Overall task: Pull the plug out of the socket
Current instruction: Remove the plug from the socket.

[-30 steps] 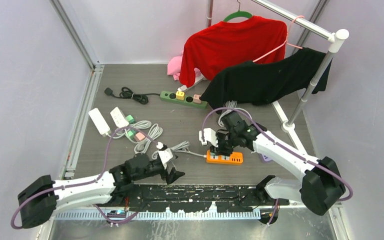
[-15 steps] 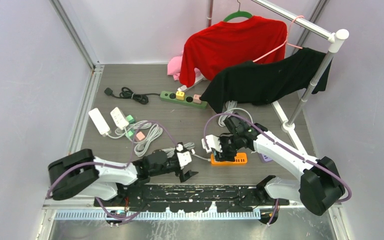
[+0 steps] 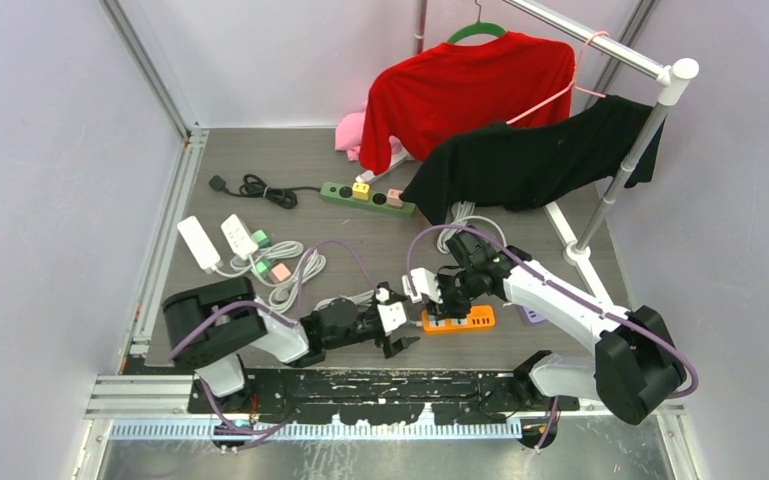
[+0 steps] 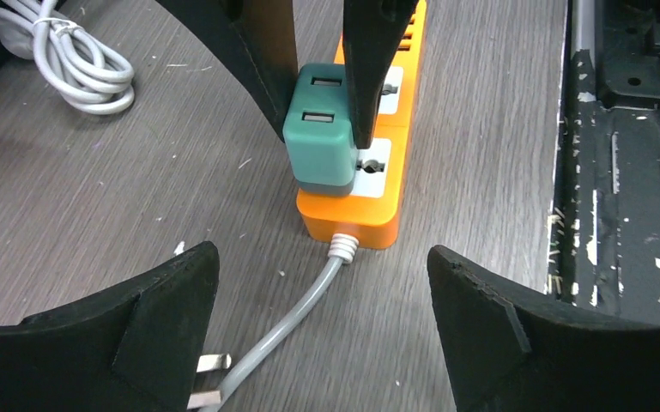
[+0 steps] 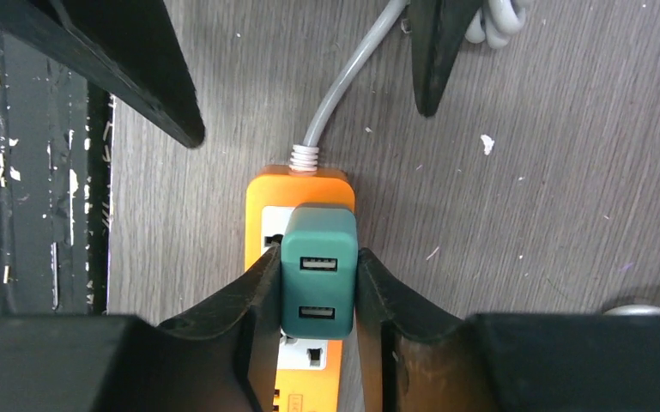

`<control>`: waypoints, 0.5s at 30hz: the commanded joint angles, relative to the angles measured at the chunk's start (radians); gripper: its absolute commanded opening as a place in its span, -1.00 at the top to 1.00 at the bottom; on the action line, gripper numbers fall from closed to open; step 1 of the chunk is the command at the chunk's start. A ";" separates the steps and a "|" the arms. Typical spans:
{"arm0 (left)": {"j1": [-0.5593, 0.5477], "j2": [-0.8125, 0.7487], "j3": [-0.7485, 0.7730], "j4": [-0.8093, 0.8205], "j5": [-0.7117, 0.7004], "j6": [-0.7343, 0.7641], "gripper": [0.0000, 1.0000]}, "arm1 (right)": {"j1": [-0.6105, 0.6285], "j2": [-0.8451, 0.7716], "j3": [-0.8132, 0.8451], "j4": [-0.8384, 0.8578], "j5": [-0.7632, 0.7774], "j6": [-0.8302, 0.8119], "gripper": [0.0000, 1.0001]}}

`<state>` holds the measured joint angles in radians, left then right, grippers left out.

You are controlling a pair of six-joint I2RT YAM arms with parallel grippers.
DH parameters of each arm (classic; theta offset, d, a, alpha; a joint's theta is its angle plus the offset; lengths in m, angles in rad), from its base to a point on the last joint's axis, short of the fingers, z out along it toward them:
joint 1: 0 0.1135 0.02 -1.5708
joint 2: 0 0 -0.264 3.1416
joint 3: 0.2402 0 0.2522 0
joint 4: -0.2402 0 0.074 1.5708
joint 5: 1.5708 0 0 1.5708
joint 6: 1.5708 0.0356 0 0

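the teal plug (image 5: 317, 275) sits in the end outlet of the orange socket strip (image 5: 300, 187), which lies flat on the grey desk (image 5: 523, 172) near its front edge. the right fingers (image 5: 245, 322) are clamped on the plug, one on each long side, both touching it. in the left wrist view the plug stands upright, its two usb ports facing up and its darker base seated against the strip.

the left fingers (image 4: 103, 343) are spread wide and hold nothing. they hover low over the desk just short of the strip's cable end, pointing at it. the grey cable (image 4: 296, 322) leaves that end and runs toward the gap between them. two metal prongs (image 4: 208, 379) lie on the desk just beside one left finger.

from above, the two arms meet at the strip from opposite sides, the left arm reaching in from the left, the right arm from the right. farther back lie a green power strip (image 3: 365, 197), two white power strips (image 3: 200, 243) and coiled grey cords (image 3: 285, 270). a red shirt (image 3: 470, 90) and a black shirt (image 3: 530, 160) hang on a rack (image 3: 620, 175).
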<state>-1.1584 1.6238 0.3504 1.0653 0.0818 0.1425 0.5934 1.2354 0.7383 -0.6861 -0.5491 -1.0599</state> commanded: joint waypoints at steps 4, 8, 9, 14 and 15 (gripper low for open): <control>-0.004 0.190 0.036 0.361 0.019 -0.030 -0.79 | 0.000 -0.027 0.026 0.001 -0.085 0.012 0.88; -0.004 0.222 0.062 0.365 0.045 -0.054 -0.76 | -0.002 -0.045 0.028 0.005 -0.093 0.017 0.98; -0.004 0.225 0.066 0.365 0.043 -0.057 -0.76 | -0.002 -0.048 0.028 0.004 -0.097 0.016 0.98; -0.004 0.245 0.090 0.364 0.043 -0.074 -0.63 | -0.001 -0.057 0.037 -0.005 -0.120 0.018 0.98; -0.004 0.255 0.094 0.364 0.046 -0.081 -0.58 | -0.002 -0.058 0.039 -0.006 -0.122 0.023 0.98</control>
<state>-1.1584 1.8515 0.4137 1.3220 0.1116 0.0807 0.5934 1.2121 0.7383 -0.6983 -0.6018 -1.0481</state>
